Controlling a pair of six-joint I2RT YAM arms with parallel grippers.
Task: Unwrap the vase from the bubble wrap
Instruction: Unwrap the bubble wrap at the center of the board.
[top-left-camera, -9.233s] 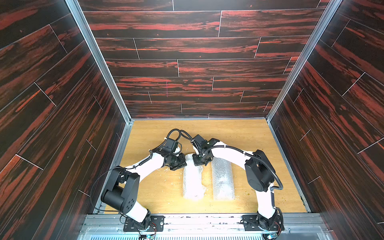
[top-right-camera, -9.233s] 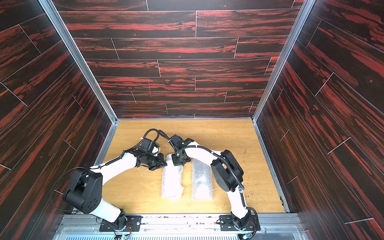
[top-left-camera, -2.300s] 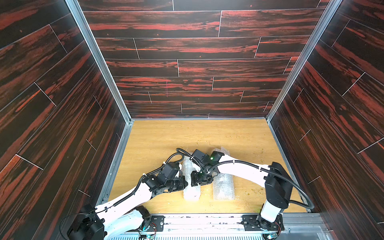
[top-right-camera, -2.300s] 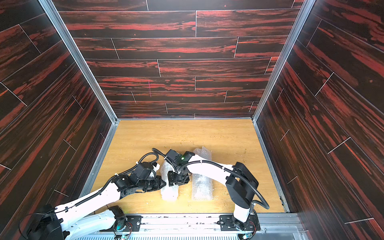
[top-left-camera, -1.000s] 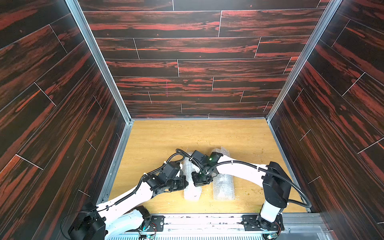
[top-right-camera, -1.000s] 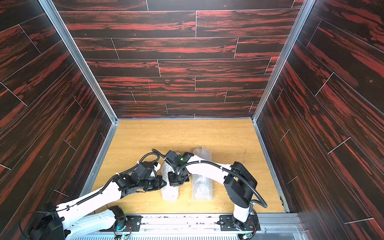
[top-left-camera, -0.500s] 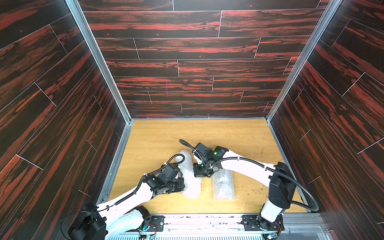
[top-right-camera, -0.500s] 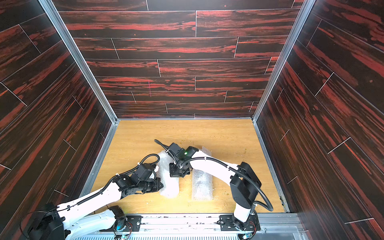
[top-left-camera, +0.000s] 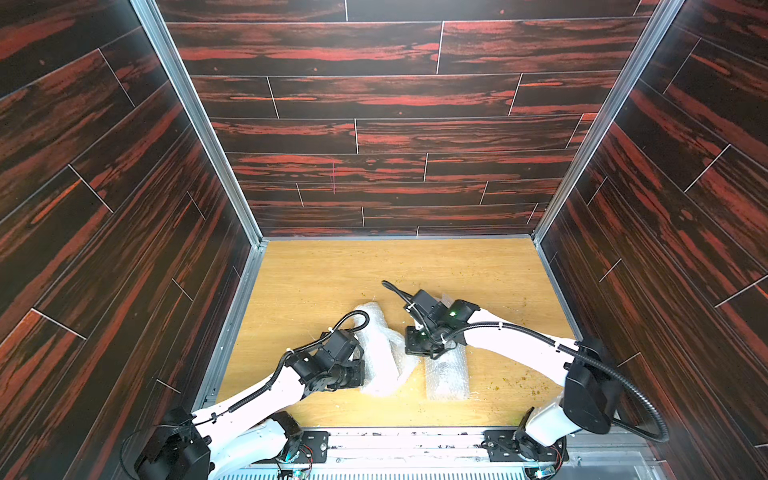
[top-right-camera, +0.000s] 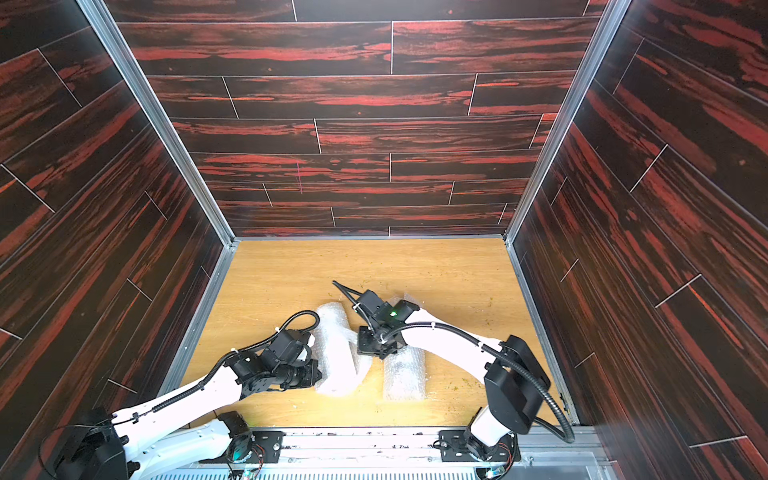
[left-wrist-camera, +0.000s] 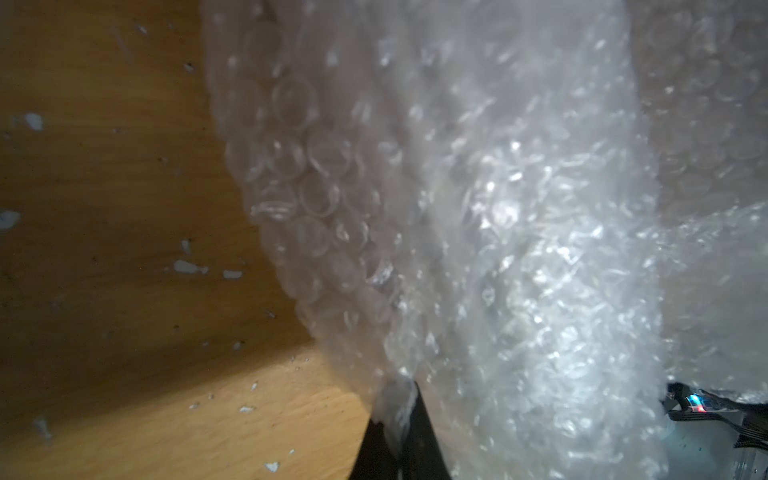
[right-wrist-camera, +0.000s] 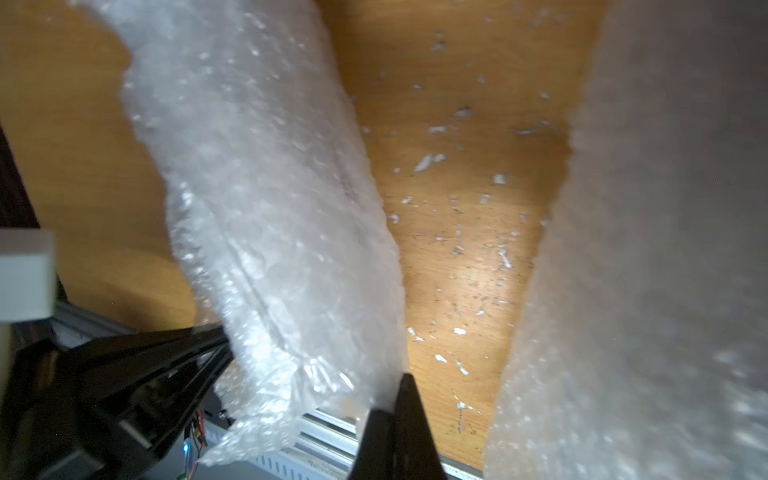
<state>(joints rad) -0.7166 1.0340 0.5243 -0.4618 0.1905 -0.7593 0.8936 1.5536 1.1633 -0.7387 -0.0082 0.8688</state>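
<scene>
In both top views the bubble wrap (top-left-camera: 380, 345) (top-right-camera: 336, 349) lies slanted on the table (top-left-camera: 324, 282) between my arms, with a second bundle (top-left-camera: 446, 372) just beside it on my right. My left gripper (top-left-camera: 362, 374) meets its left side and my right gripper (top-left-camera: 411, 349) its right edge.

Left wrist view: my left gripper (left-wrist-camera: 397, 411) is clamped on a fold of wrap.

Right wrist view: my right gripper (right-wrist-camera: 399, 399) pinches the sheet's edge.

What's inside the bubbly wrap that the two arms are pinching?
Only cloudy, crinkly layers of wrap show, pinched at the edges by the left pincer and the right pincer. Whatever is inside is completely covered, so I cannot tell what it is.
</scene>
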